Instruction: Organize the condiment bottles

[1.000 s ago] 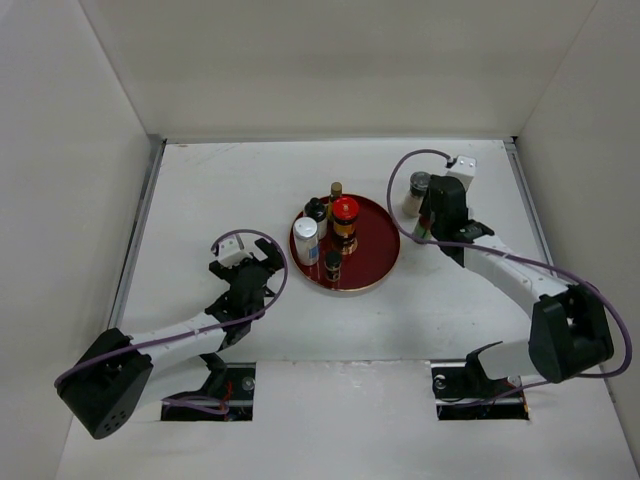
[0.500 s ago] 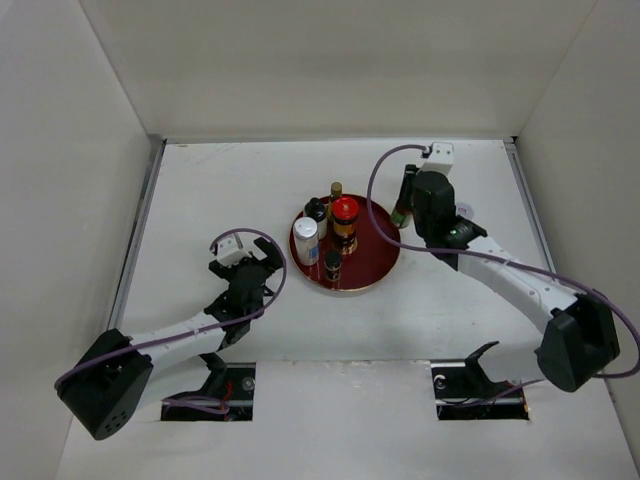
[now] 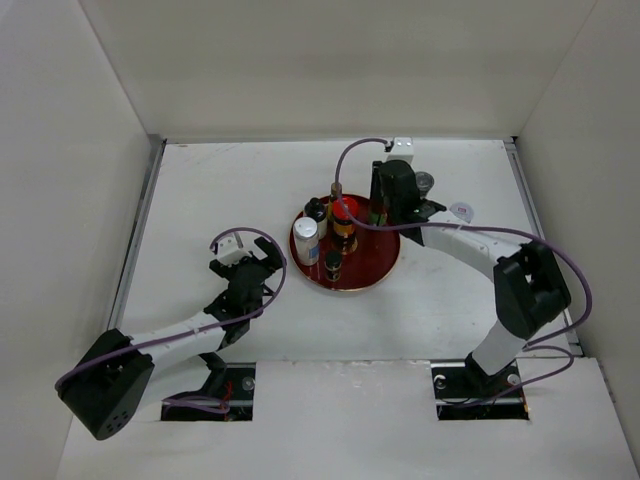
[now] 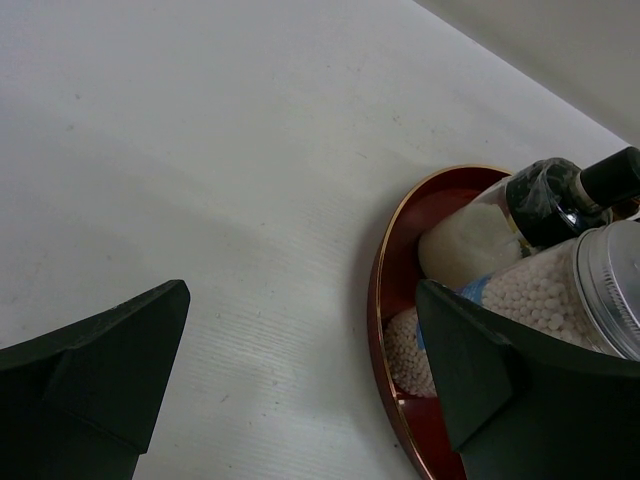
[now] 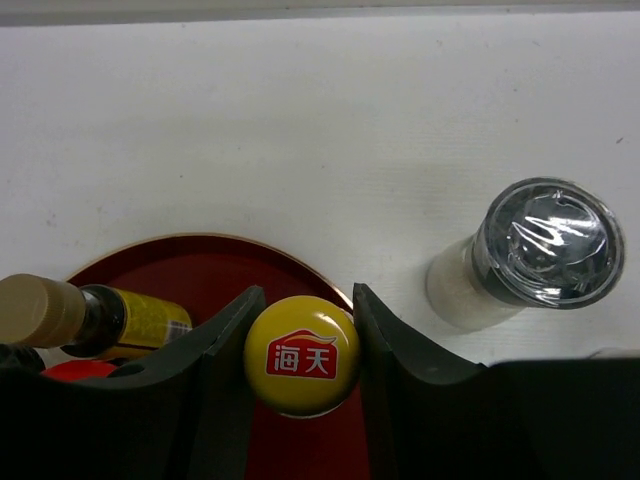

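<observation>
- The right gripper [image 5: 306, 294] is clamped on the yellow-capped bottle [image 5: 302, 356]. One finger presses each side of the cap, which carries a red logo.
- That bottle sits over the red tray [image 5: 196, 247], just inside the rim on the tray's far right side. The pictures do not show whether its base touches the tray.
- The grey-capped shaker [image 5: 545, 240] stands upright on the white table [image 3: 200, 200], outside the tray and to the right of the held bottle. Its cap is wrapped in clear film and its clear body holds a white filling.
- In the tray, the tan-capped bottle [image 5: 40, 310] with its yellow label stands at the far edge.
- The red-capped jar [image 3: 345, 213] is just beside it.
- The small dark bottle [image 3: 332, 265] stands alone toward the near rim.
- On the tray's left side, the jar of white beads [image 4: 545, 295] has a silvery lid. It touches or nearly touches the black-capped bottle [image 4: 470, 245], which holds white powder.
- The left gripper [image 4: 300, 300] hangs over bare table just left of the tray, its fingers spread apart and holding nothing.
</observation>
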You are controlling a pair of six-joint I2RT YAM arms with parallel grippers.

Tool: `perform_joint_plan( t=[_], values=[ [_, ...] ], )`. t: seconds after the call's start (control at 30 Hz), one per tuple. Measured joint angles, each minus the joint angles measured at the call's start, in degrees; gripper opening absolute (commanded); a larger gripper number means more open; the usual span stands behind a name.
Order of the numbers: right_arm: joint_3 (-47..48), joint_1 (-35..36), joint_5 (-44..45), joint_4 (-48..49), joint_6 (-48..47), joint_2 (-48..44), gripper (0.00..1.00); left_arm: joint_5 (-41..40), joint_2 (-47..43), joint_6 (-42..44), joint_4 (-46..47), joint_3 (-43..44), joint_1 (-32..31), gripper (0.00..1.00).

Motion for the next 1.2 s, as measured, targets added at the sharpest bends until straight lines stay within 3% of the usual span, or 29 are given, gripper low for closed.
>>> perform_joint_plan(
  t=[0.17, 0.23, 0.37, 0.53, 0.67, 0.9, 1.03, 1.2],
  values=[
    [1.0, 0.8, 0.2, 1.2, 0.6, 1.6, 0.4, 0.6, 0.7, 0.0, 0.3, 0.0, 0.1, 1.0],
    [1.1, 1.5, 0.6, 2.3, 0.6, 2.3, 0.48, 0.8, 0.7, 0.0, 0.4, 0.0, 0.2, 1.0],
    [1.2, 2.8, 1.0, 4.5, 1.3, 2.6, 0.74, 1.2, 1.0, 0.0, 0.6, 0.0, 0.2, 1.0],
    [1.0, 3.4, 1.8, 5.6, 1.2, 1.3, 0.85, 1.5, 1.0, 0.0, 0.8, 0.0, 0.4, 1.0],
    [-1.8, 3.3, 2.2, 5.9, 1.5, -5.1, 0.95, 2.2, 1.0, -0.1, 0.9, 0.0, 0.5, 1.0],
    [-8.5, -4.9, 2.3, 8.8, 3.3, -17.0, 1.0, 2.8, 1.0, -0.2, 1.4, 0.0, 0.5, 1.0],
    [-8.7, -11.1, 1.9, 8.4, 3.8, -12.5, 1.0, 2.8, 1.3, -0.4, 1.7, 0.0, 0.6, 1.0],
    [-8.3, -13.7, -0.8, 5.4, 3.7, -4.3, 1.0, 3.2, 1.5, -0.4, 1.7, 0.0, 0.7, 1.0]
  ],
)
